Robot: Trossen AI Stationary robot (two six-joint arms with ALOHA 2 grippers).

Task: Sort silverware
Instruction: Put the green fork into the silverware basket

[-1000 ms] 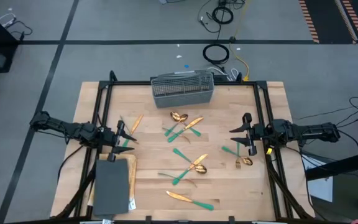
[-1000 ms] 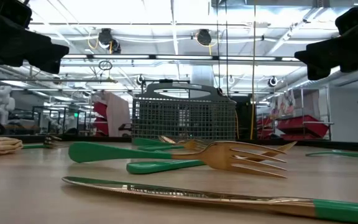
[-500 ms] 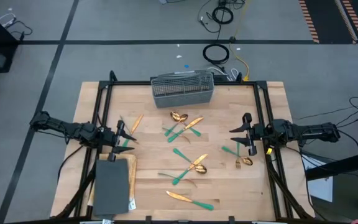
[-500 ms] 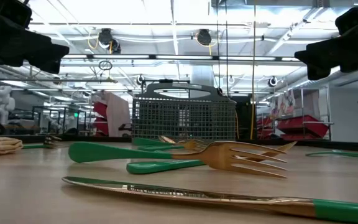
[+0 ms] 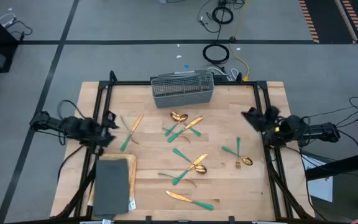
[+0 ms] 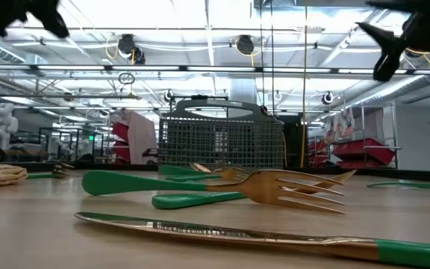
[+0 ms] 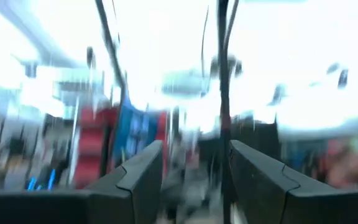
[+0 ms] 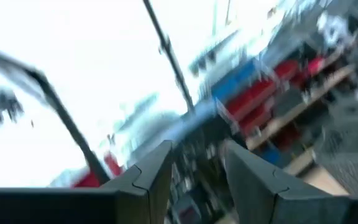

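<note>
Gold-headed, teal-handled silverware scattered flat over the pale wood table, mostly mid-table between both claws. Nearest left gripper: crossed pair just inboard, long axes slanting away. Right gripper near spoon and fork. Both claws raised, empty, fingers narrowly parted. Beyond: grey mesh basket; near edge: dark slab.

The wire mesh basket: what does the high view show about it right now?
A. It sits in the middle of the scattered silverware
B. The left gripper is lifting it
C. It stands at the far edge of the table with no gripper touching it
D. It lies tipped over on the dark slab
C. The wire mesh basket stands at the table's far edge, beyond the silverware, while the left gripper and right gripper hang near the side edges, apart from it.
</note>
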